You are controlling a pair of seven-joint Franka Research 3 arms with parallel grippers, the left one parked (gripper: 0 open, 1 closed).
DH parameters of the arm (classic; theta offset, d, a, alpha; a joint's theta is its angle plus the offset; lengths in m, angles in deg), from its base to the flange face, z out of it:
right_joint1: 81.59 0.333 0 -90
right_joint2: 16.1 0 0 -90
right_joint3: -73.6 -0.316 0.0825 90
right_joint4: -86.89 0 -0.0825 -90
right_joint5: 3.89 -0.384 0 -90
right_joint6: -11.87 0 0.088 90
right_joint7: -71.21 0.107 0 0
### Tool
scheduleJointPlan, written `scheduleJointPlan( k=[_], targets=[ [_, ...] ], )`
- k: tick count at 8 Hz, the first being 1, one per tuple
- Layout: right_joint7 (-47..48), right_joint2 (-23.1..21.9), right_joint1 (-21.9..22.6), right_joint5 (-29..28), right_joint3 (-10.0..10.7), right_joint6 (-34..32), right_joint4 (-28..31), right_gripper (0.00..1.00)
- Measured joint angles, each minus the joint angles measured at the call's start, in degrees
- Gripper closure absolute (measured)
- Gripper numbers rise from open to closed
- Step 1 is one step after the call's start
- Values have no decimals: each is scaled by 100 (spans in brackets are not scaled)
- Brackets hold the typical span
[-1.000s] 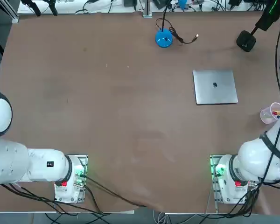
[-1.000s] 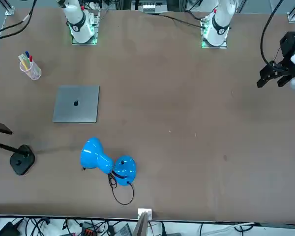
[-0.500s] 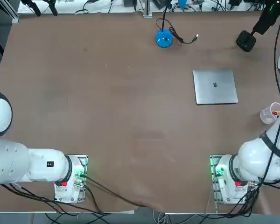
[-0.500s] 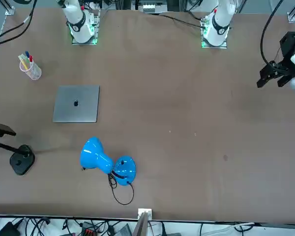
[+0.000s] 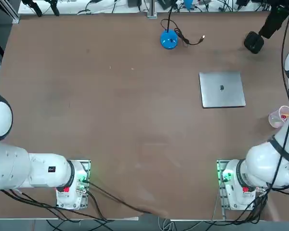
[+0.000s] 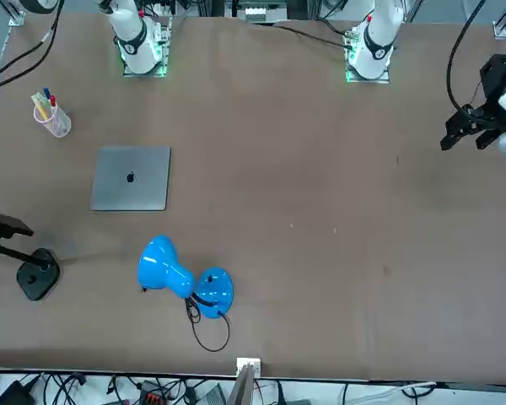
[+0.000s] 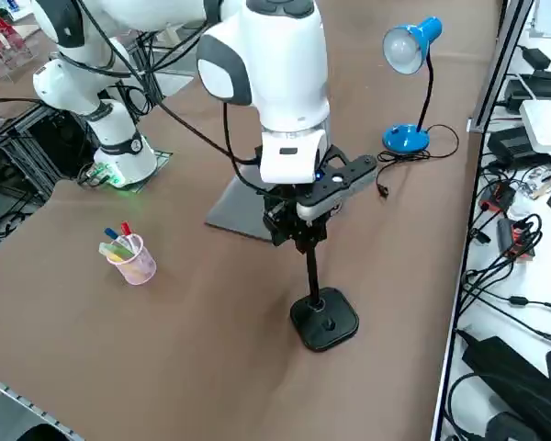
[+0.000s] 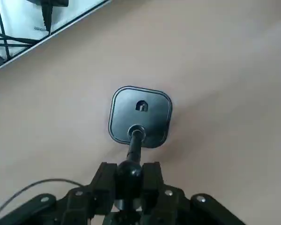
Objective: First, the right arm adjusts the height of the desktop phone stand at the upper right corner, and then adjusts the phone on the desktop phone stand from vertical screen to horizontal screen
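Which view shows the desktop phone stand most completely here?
The right side view: the desktop phone stand shows base to top, the right gripper shut on its upper end. The wrist view looks down its pole; top and front views show mainly its base at the frame edge.

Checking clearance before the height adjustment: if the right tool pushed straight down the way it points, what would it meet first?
The right tool, shut on the black phone stand's slim pole, points down along it; it would likely meet the rounded black base first.
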Motion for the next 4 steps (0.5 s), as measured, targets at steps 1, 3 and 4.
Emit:
scheduleJointPlan(
  k=[1,3,4],
  targets=[
    [0,42,0,0,0,14,5,70],
    [0,136,0,0,0,43,7,70],
    [0,174,0,0,0,57,8,70]
  ],
)
